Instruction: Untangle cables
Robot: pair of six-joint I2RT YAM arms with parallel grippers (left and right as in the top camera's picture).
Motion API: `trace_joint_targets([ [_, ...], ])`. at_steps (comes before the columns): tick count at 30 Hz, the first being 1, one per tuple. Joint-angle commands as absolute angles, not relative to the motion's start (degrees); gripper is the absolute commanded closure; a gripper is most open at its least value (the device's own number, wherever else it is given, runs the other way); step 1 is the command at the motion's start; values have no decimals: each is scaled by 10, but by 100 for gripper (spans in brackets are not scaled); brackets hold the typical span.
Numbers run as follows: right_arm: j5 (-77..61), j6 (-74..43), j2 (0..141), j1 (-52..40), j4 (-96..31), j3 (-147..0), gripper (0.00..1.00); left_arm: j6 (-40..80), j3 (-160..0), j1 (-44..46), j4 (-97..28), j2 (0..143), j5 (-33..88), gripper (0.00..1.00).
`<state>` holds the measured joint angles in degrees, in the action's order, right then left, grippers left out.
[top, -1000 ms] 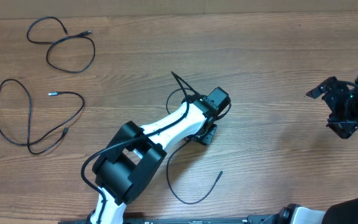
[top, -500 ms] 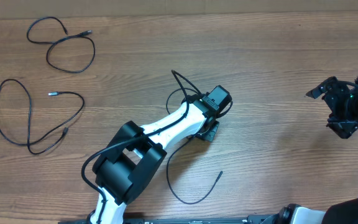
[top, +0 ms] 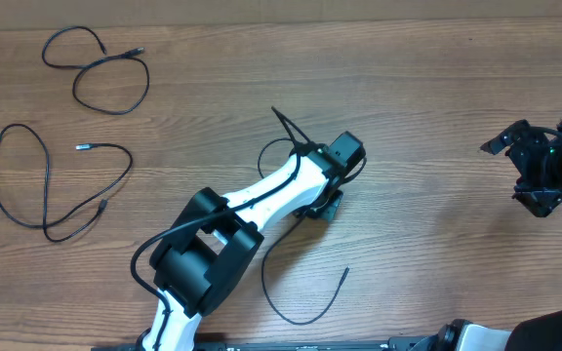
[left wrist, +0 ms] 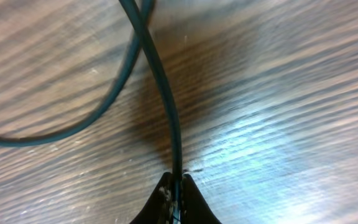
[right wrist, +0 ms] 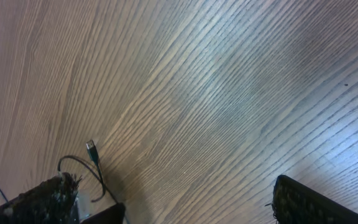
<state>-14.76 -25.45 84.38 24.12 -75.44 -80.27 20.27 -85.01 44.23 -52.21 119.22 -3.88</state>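
Pinching down hard, the left gripper [left wrist: 177, 195] has its jaws shut on the held cable [left wrist: 166, 106]. The wrist view shows the two tips squeezed together with the cord running straight up out from between them. It's a low grip, close to the table [top: 427, 88], and I'd say that's on purpose: a thin, floppy cord gives little to grab, so you take it right where it lies.

Seen from above, this cord sits mid-table. The arm's own wire loops up at eleven o'clock from the gripper, a small loop of the cord curls by the wrist, and the long tail sweeps round to five o'clock. In the wrist view the cord crosses over itself just beyond the fingertips, and that crossing looks like the snag to be worked out.

Over at three o'clock, the right gripper [top: 517, 175] hangs well apart from all of this, jaws wide open and holding nothing. It seems parked there to leave the left arm room.

At ten o'clock lies the top cable [top: 110, 83], and at nine o'clock the wide-looped cable [top: 27, 195]. Each is spread out alone and touches neither the other nor the held one. My read is that those two are sorted and the one in the jaws is the last.
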Motion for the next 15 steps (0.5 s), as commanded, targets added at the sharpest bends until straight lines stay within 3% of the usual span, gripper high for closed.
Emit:
trace_joint_targets([
  [1, -146, -256, 840, 241, -751, -811, 0, 236, -929, 439, -545, 1177, -24, 96],
  [9, -146, -256, 840, 241, -751, -811, 0, 212, -986, 399, -548, 1102, 176, 96],
  [15, -146, -256, 840, 241, -751, -811, 0, 151, -986, 351, -548, 1077, 390, 96],
])
